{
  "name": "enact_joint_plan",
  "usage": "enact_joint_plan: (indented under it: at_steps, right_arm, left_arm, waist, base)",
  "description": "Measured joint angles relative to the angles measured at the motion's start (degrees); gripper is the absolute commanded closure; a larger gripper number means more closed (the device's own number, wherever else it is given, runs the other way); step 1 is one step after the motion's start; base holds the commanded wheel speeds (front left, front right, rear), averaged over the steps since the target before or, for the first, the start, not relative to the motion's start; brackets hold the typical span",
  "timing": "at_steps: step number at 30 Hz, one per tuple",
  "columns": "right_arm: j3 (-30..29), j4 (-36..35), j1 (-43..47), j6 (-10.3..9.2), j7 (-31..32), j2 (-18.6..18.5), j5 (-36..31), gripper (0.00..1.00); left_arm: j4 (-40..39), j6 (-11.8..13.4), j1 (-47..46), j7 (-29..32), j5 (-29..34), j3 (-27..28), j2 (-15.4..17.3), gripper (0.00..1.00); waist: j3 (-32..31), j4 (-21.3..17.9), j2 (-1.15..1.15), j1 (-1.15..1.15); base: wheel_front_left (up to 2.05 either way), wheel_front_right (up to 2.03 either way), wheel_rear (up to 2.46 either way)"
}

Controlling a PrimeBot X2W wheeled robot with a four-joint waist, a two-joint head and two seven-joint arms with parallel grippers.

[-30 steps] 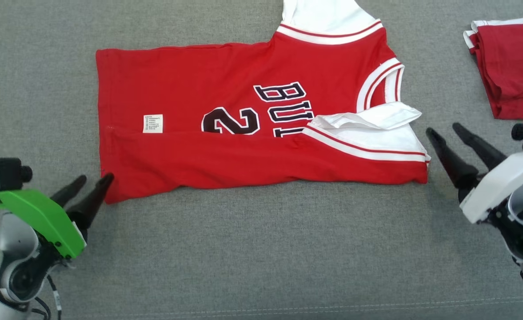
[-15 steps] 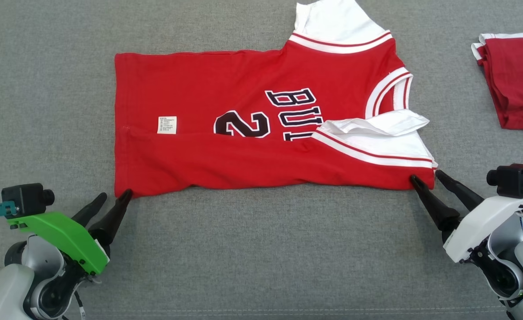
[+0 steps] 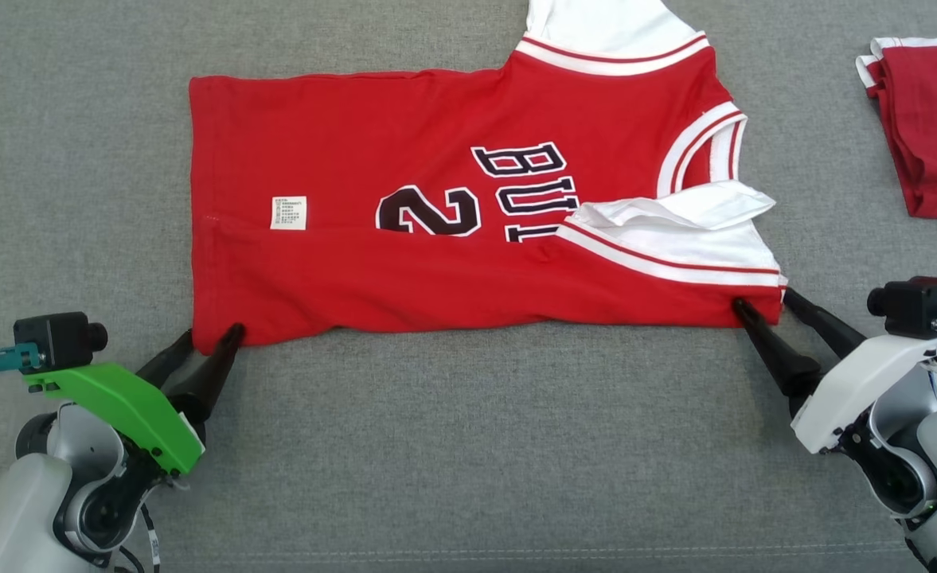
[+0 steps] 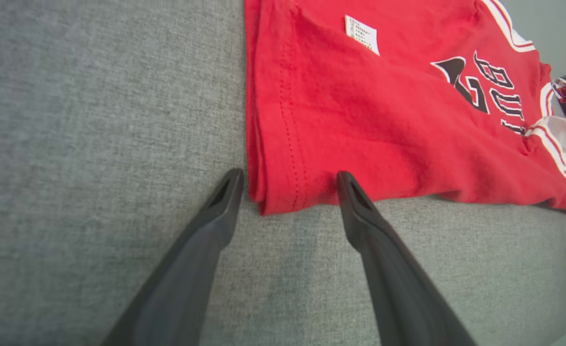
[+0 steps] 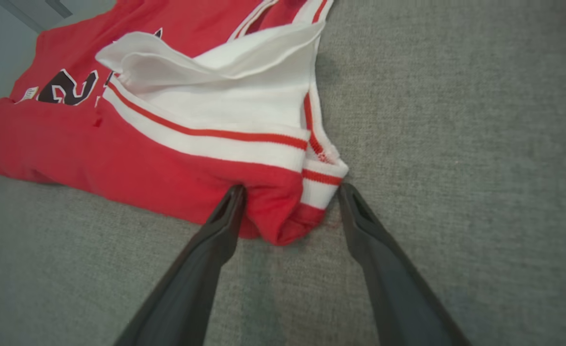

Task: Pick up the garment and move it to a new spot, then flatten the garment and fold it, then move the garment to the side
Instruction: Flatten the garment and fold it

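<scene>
The garment (image 3: pixel 436 270) is a red jersey with white sleeves and black lettering, lying flat on the grey cloth surface with its near side folded over. My left gripper (image 3: pixel 210 333) is open at the jersey's near left corner. In the left wrist view, the left gripper (image 4: pixel 288 175) straddles the hem corner of the garment (image 4: pixel 383 120). My right gripper (image 3: pixel 763 298) is open at the near right corner. There, the right gripper (image 5: pixel 291 188) has one finger on each side of the banded sleeve corner of the garment (image 5: pixel 167 163).
A second red and white garment (image 3: pixel 930 119) lies folded at the far right. The grey upholstered surface (image 3: pixel 468 446) stretches wide in front of the jersey, with a stitched seam near its front edge.
The right gripper has come in from the jersey's right side to its near right corner. The left gripper has edged onto the near left corner. The head camera has shifted a little.
</scene>
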Motion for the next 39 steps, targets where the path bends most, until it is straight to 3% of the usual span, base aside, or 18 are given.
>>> enact_joint_plan:
  at_steps: [11,12,13,14,16,28,39]
  right_arm:
    - [0.9,2.1,-2.4,0.10,0.1,1.3,-0.1,0.00]
    - [1.0,2.2,-2.4,0.10,0.1,1.4,-0.1,0.00]
    - [1.0,2.4,-2.5,0.12,0.1,1.6,0.0,0.15]
    - [1.1,2.7,-2.6,0.23,0.1,1.7,0.1,0.62]
    - [1.0,3.5,-2.9,0.35,0.1,2.0,0.9,1.00]
    - [-0.3,4.6,-0.8,1.55,3.1,1.7,7.7,1.00]
    - [-2.5,0.6,2.9,2.10,7.2,-1.6,12.9,1.00]
  left_arm:
    - [2.8,-0.2,-2.7,1.5,0.2,-0.9,-0.6,0.00]
    - [3.0,-0.3,-2.8,1.8,0.2,-0.9,-0.6,0.13]
    - [3.3,-0.3,-2.9,2.0,0.1,-1.0,-0.6,0.74]
    - [3.5,-0.4,-3.1,2.4,-0.1,-1.0,-0.5,1.00]
    - [4.0,-0.9,-3.1,3.5,-1.2,-1.3,-0.6,1.00]
    - [5.3,-2.2,-2.9,10.6,-6.0,-2.5,0.4,1.00]
    - [4.1,-2.8,-1.2,15.6,-12.2,0.1,4.2,1.00]
  waist:
    - [0.9,-0.3,0.00,0.00]
    - [0.9,-0.3,0.00,0.00]
    - [0.9,-0.4,0.00,0.00]
    - [0.8,-0.4,0.00,0.00]
    - [0.4,-0.4,0.00,0.00]
    - [-2.8,0.2,0.00,0.00]
    - [-6.3,0.9,0.00,0.00]
  base:
    - [0.00,0.00,0.00]
    - [0.00,0.00,0.00]
    - [0.00,0.00,0.00]
    - [0.00,0.00,0.00]
    - [0.00,0.00,0.00]
    - [0.00,0.00,0.00]
    - [0.00,0.00,0.00]
